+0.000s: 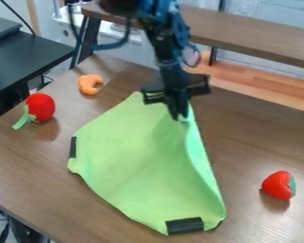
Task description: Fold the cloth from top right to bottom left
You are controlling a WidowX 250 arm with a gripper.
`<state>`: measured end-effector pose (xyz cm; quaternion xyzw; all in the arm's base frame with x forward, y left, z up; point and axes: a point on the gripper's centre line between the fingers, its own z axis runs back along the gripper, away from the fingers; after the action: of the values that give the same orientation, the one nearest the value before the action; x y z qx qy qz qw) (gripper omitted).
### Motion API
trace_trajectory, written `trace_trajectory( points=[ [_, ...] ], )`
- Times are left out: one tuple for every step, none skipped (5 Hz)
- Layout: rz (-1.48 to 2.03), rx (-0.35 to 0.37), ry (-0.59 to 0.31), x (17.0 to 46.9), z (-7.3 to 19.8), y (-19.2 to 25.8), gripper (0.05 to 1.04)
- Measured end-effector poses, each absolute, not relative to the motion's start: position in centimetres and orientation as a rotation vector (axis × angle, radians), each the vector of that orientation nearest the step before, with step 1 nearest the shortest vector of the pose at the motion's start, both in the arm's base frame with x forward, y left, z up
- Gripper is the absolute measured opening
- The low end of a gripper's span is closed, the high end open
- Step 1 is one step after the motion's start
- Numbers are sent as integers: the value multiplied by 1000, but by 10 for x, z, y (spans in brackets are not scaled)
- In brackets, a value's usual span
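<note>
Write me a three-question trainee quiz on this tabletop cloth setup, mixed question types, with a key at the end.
1. Multiple choice. In the camera view, at which part of the green cloth is the end effector?
a) the bottom edge
b) the top
c) the left edge

2. True or false: The orange curved toy lies on the brown table, off the cloth.

3. Fill in the colour: The red toy to the right of the cloth has a ____ patch on its side.

Key: 1. b; 2. true; 3. green
</note>
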<state>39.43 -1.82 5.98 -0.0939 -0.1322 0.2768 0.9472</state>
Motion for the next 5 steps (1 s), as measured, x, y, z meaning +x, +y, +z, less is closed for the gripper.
trace_trajectory(
  points=[
    [601,-194,-283,380,63,9,56],
    [627,-181,-297,369,65,31,56],
    [666,-175,-290,354,63,56,56],
    [682,-154,-270,342,54,71,56],
    [676,-133,-275,333,55,78,78]
  ],
)
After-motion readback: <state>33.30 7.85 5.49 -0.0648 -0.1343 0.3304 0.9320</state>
